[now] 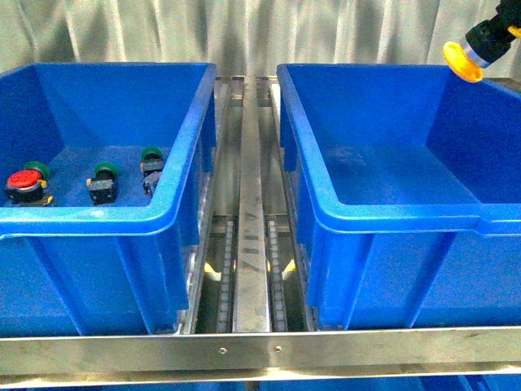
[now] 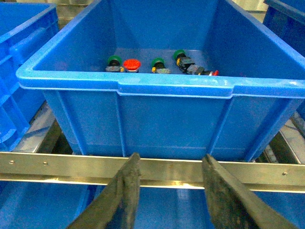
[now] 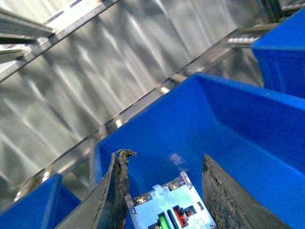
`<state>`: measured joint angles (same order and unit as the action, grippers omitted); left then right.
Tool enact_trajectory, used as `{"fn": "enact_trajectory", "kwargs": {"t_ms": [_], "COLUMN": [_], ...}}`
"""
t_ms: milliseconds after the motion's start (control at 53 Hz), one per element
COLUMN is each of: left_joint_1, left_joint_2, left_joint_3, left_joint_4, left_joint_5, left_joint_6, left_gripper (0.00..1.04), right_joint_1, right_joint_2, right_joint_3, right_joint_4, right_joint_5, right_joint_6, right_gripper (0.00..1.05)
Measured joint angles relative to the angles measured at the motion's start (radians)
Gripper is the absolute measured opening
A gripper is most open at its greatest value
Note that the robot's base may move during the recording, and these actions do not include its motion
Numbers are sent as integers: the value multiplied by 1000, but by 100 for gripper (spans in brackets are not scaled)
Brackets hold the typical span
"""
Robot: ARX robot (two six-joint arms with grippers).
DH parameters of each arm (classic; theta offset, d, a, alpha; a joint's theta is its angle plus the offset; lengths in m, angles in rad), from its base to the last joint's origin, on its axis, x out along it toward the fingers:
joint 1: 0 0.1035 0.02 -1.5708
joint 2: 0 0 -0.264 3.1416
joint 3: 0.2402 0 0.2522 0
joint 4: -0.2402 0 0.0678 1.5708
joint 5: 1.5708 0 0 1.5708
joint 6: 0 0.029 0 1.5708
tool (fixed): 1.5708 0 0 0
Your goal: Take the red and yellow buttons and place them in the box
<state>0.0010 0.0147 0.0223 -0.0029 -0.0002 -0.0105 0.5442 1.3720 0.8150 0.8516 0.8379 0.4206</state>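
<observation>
A yellow button [image 1: 463, 62] hangs above the far right rim of the right-hand blue box [image 1: 391, 218], cap pointing down-left. My right gripper [image 3: 165, 157] is shut on it; in the right wrist view the button's pale contact block [image 3: 167, 210] sits between the fingers, over the box's bare floor [image 3: 238, 124]. A red button [image 1: 24, 181] lies in the left crate [image 1: 98, 218], also visible as a red cap [image 2: 132, 64] in the left wrist view. My left gripper [image 2: 169, 164] is open and empty, low in front of that crate's near wall [image 2: 167, 119].
Green-capped pushbuttons [image 1: 104, 175] [image 1: 151, 159] lie beside the red one in the left crate. A small red-tipped part [image 2: 215, 73] lies at that crate's right side. A metal roller track [image 1: 248, 244] runs between the crates, with a steel rail [image 1: 244, 350] across the front.
</observation>
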Motion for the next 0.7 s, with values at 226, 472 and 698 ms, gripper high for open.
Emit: {"fn": "enact_trajectory", "kwargs": {"t_ms": [226, 472, 698], "left_joint_1": [0, 0, 0], "left_joint_2": [0, 0, 0], "left_joint_3": [0, 0, 0], "left_joint_4": [0, 0, 0], "left_joint_5": [0, 0, 0], "left_joint_6": [0, 2, 2], "left_gripper": [87, 97, 97], "right_joint_1": [110, 105, 3], "right_joint_2": [56, 71, 20], "right_joint_3": [3, 3, -13], "right_joint_4": [90, 42, -6], "right_joint_5": [100, 37, -100], "right_joint_6": [-29, -18, 8], "right_gripper": [36, 36, 36]}}
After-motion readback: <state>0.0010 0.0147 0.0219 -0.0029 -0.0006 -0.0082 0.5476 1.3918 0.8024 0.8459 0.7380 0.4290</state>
